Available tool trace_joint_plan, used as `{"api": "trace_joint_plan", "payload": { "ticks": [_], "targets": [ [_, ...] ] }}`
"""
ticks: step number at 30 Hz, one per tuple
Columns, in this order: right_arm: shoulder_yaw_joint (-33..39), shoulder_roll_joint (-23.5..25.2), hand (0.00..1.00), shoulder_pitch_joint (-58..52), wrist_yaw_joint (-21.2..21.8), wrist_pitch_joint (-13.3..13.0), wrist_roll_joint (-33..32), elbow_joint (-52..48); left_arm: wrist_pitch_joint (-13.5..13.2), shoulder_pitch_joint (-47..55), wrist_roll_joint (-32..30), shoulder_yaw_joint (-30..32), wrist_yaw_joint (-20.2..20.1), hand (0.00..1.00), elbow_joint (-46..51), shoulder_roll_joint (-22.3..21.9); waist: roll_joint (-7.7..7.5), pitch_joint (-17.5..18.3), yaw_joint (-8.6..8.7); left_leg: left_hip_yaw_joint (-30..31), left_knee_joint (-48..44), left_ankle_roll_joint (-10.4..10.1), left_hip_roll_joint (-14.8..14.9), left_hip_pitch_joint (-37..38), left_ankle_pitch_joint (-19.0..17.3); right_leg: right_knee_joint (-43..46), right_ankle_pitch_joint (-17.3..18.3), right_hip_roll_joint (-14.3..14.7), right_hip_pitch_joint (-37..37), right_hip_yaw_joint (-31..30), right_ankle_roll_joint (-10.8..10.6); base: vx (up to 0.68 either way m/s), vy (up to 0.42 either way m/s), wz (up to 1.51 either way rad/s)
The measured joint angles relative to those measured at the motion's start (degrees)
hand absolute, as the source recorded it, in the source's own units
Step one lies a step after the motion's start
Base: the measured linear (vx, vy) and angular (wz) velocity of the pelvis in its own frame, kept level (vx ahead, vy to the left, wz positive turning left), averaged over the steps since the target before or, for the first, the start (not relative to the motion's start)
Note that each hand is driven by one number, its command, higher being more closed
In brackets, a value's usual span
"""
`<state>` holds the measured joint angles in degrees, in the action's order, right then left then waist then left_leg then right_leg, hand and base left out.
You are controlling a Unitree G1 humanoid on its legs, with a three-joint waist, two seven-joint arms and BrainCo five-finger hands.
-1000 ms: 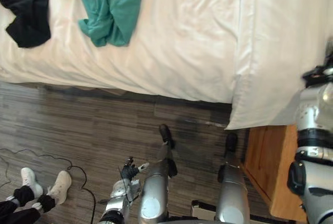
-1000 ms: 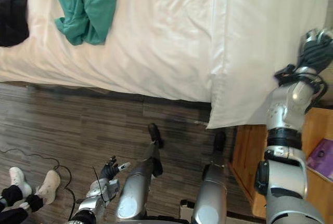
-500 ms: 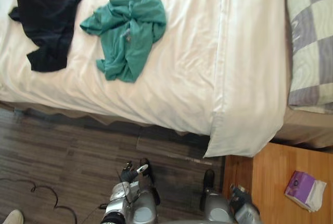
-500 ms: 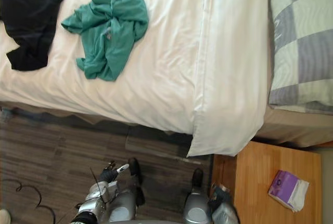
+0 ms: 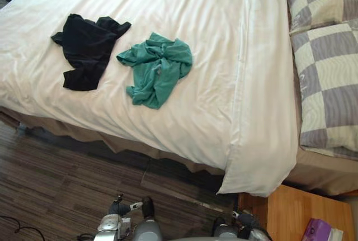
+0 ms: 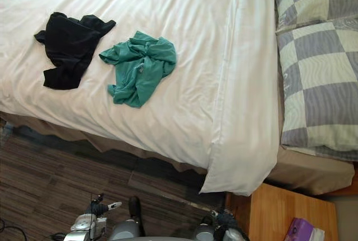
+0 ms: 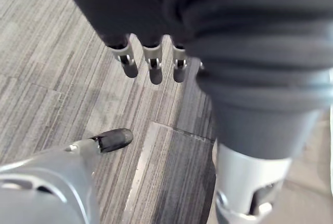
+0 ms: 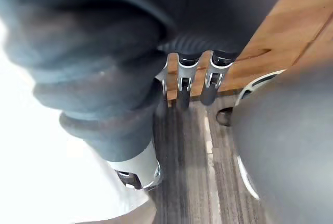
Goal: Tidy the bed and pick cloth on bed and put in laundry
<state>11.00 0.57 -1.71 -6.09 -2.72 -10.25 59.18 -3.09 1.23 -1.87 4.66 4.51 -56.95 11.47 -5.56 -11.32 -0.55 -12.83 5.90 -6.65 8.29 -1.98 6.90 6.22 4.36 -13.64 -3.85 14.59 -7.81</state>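
Two loose clothes lie on the white duvet: a black cloth toward the left and a crumpled teal cloth just to its right. Both hands hang low beside me, well short of the bed. My left hand is over the wood floor, its fingers straight and its thumb apart, holding nothing. My right hand hangs near the wooden nightstand. Its fingers are straight and empty.
Two grey-and-cream checked pillows lie at the head of the bed on the right. A purple packet sits on the nightstand. The duvet's corner hangs over the bed's edge. Dark wood floor runs along the near side.
The camera has tilted up, bringing more of the bed into view. My right arm has dropped from the duvet's edge to my side, and its hand has opened.
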Motion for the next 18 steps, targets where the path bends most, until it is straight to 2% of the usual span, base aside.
{"api": "trace_joint_plan", "payload": {
  "ticks": [3, 4, 6, 7, 8, 9, 11, 12, 14, 15, 16, 17, 18],
  "targets": [
    [-1.6, 0.1, 0.00, 0.0, 0.1, -1.0, 0.0, 0.0, -0.1, 1.1, 0.0, -0.6, 0.2, 0.00, 0.0, -2.0, -0.49, 0.5, -0.24, 0.4, -0.1, -0.2, 0.0, 2.5, -1.6, 0.5, 0.1, 0.0, -2.5, -0.7, 0.8, 0.09, -0.005, 0.10],
    [-2.8, 0.1, 0.00, 0.0, 0.2, -1.1, 0.2, 0.1, -0.1, 1.3, 0.0, -0.5, 0.5, 0.00, 0.2, -2.4, -0.24, 0.6, -0.34, 0.3, -2.7, 0.2, 0.0, 2.3, -3.4, 1.0, 0.1, -0.3, -3.1, -0.7, 0.9, 0.08, 0.018, 0.04],
    [-3.7, -0.4, 0.00, 0.4, 0.5, -1.1, 0.4, 0.0, -0.3, 0.7, 0.0, -0.5, 0.5, 0.00, 0.6, -2.8, -0.50, 0.6, -0.13, 1.9, -13.6, 1.0, 0.6, -2.9, -7.6, 2.2, 0.2, -0.8, -2.9, -0.7, 1.0, 0.05, 0.039, 0.18],
    [-4.3, -1.7, 0.00, 0.3, 0.9, -1.1, 1.0, 0.0, -0.6, -0.2, 0.1, -1.3, 0.5, 0.00, 0.7, -3.6, 0.47, 0.2, -0.10, 2.7, -22.2, 1.9, 0.8, -7.0, -9.9, 3.0, 0.8, -1.3, -2.9, -0.3, 1.4, 0.00, 0.062, 0.31],
    [-4.3, -2.3, 0.00, 0.2, 1.0, -1.1, 1.4, 0.1, -0.7, -0.4, 0.2, -2.1, 0.5, 0.00, 1.0, -3.8, 0.92, 0.1, -0.14, 3.1, -24.9, 2.1, 0.7, -8.5, -10.1, 3.5, 1.0, -1.7, -2.8, -0.1, 1.1, -0.01, 0.083, 0.32],
    [-4.3, -3.0, 0.00, 0.1, 1.2, -1.1, 1.5, 0.1, -1.4, -0.3, 0.2, -3.6, 0.5, 0.00, 1.8, -4.6, 2.27, -0.6, -0.26, 2.8, -26.4, 2.1, 0.7, -9.1, -10.2, 4.5, 2.0, -2.1, -2.6, 0.0, 0.9, -0.03, 0.057, 0.21],
    [-4.2, -3.0, 0.00, 0.3, 1.3, -1.1, 1.9, -0.2, -1.6, -0.2, 0.2, -4.6, 0.5, 0.00, 1.8, -4.1, 1.98, -0.1, -0.31, 1.7, -24.5, 2.5, 0.8, -8.9, -10.4, 4.5, 3.4, -2.5, -2.3, -0.4, 0.0, -0.04, 0.000, 0.10],
    [-4.2, -3.0, 0.00, 0.6, 1.3, -1.1, 1.9, -0.5, -1.7, -0.2, 0.2, -4.6, 0.5, 0.00, 1.8, -3.8, 2.33, -0.2, -0.26, 0.9, -21.9, 2.4, 0.7, -8.4, -10.2, 4.6, 4.5, -2.7, -1.6, -0.6, -1.6, -0.10, -0.077, -0.05],
    [-4.2, -3.4, 0.00, 0.3, 1.3, -1.0, 2.0, -0.6, -1.8, 0.1, 0.2, -4.2, 0.6, 0.00, 1.8, -4.3, 2.71, 0.0, -0.19, -0.1, -19.2, 2.0, 1.0, -7.2, -8.4, 4.7, 4.5, -4.0, -1.2, -0.8, -2.4, -0.13, -0.098, -0.20],
    [-4.2, -3.3, 0.00, -0.4, 1.3, -0.9, 2.1, -1.7, -1.8, 0.2, 0.1, -4.1, 0.5, 0.00, 1.7, -4.8, 2.55, -0.1, 0.07, -1.9, -21.7, 1.3, 2.7, -7.7, -9.9, 4.7, 4.1, -4.6, -1.1, -1.1, -3.0, -0.11, -0.134, -0.35],
    [-4.2, -3.6, 0.00, -1.0, 1.2, -0.9, 2.1, -2.7, -1.8, 0.7, 0.1, -4.2, 0.4, 0.00, 1.6, -5.0, 2.84, 0.2, 0.91, -1.9, -26.4, 1.7, 5.9, -8.0, -10.7, 4.8, 3.9, -5.0, -1.0, -1.8, -3.5, -0.09, -0.121, -0.31],
    [-4.3, -3.9, 0.00, -1.7, 1.2, -0.9, 2.1, -3.1, -1.8, 1.2, 0.0, -4.2, 0.4, 0.00, 1.6, -5.1, 2.90, 0.4, 1.42, -1.4, -28.5, 1.5, 7.7, -8.3, -11.0, 4.8, 3.7, -5.3, -1.0, -2.0, -3.8, -0.07, -0.020, -0.25],
    [-4.3, -4.7, 0.00, -2.7, 1.2, -1.0, 2.1, -4.2, -1.9, 1.3, 0.0, -4.3, 0.4, 0.00, 1.6, -5.5, 3.39, 0.8, 1.99, 0.4, -30.9, 1.5, 12.1, -8.6, -11.0, 4.6, 3.1, -5.8, -0.8, -2.3, -5.0, -0.06, 0.175, -0.05]
  ]
}}
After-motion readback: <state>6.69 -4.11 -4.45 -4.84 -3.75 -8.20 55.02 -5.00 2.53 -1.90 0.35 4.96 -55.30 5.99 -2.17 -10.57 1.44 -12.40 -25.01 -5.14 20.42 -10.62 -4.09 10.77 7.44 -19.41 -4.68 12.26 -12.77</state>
